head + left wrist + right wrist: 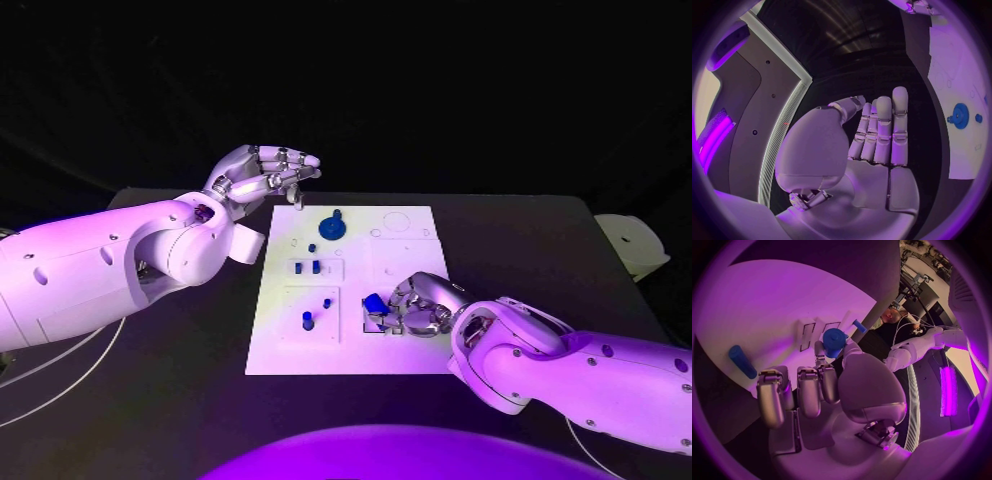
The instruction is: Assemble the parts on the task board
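Head view: the task board (411,355) is lying mid-table. The right hand (415,307) is resting over the board's near right part, pinching a blue part (375,302) beside a recess. The left hand (270,175) is hovering just off the board's far left corner, fingers curled, apparently holding nothing. A blue gear (333,226) is sitting on the far section; small blue pegs (307,266) are standing mid-board.

Left wrist view: the left hand (873,140) is showing straight, close-set fingers with nothing in them; the gear (961,116) is lying well apart.

Right wrist view: the right hand (826,385) is gripping a blue round part (834,341) at its fingertips; a blue cylinder (742,361) is lying apart on the board.

Judgement: lowering the part squarely into its seat should serve best. Open board is lying to the right, and the near edge is close.
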Available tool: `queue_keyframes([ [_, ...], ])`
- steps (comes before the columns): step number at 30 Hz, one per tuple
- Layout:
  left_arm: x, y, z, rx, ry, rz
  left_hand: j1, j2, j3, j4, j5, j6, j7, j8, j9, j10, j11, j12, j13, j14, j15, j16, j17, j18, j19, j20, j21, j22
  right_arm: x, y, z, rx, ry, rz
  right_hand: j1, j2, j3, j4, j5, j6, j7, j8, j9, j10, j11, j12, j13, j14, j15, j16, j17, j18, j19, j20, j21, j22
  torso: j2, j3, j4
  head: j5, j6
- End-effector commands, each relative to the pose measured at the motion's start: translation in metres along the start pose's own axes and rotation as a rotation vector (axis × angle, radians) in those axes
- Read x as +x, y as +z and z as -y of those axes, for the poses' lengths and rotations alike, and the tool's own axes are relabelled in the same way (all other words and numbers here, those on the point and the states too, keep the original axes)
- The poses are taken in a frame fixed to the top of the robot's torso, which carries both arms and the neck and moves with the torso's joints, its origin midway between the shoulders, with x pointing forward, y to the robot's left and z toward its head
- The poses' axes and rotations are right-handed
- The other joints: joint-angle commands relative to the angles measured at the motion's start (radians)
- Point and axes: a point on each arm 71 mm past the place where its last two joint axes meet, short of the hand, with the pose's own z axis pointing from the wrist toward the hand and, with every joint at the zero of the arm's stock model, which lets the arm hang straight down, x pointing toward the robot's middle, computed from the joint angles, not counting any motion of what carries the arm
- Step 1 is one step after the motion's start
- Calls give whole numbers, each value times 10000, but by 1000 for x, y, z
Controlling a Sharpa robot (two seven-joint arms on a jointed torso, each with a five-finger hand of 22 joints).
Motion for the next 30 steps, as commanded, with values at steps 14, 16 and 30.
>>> queue_keyframes([
  [14, 2, 0, 1, 77, -130, -174, -92, 40, 35, 68, 42, -115, 9, 32, -21, -63, 3, 43, -18, -64, 26, 67, -16, 70, 0, 57, -55, -17, 1, 4, 4, 317, -477, -78, -523, 265, -480, 9, -351, 573, -596, 355, 216, 206, -131, -38, 1338, 893, -144, 55, 1878, -67, 1049, -123, 44, 2631, -15, 11, -17, 27, -32],
  [16, 2, 0, 1, 67, -131, -176, -93, 50, 40, 75, 42, -121, 12, 31, -23, -67, 5, 47, -19, -65, 28, 69, -18, 70, 3, 58, -59, -20, 1, 4, 4, 314, -507, -93, -700, 357, -622, 9, -411, 538, -596, 421, 247, 204, -135, -53, 1340, 893, -146, 54, 1876, -67, 1049, -128, 44, 2631, -15, 9, -13, 27, -28],
  [30, 2, 0, 1, 31, -139, -192, -101, 74, 47, 95, 39, -130, 18, 31, -27, -72, 9, 54, -20, -66, 32, 73, -22, 68, 8, 60, -67, -27, 1, 5, 0, 125, -514, 78, -1625, 660, -2563, 18, -1960, 222, -573, 886, 402, 138, -102, -265, 1310, 894, -133, 55, 1889, -67, 1049, -114, 44, 2631, -16, 5, -5, 5, 6],
])
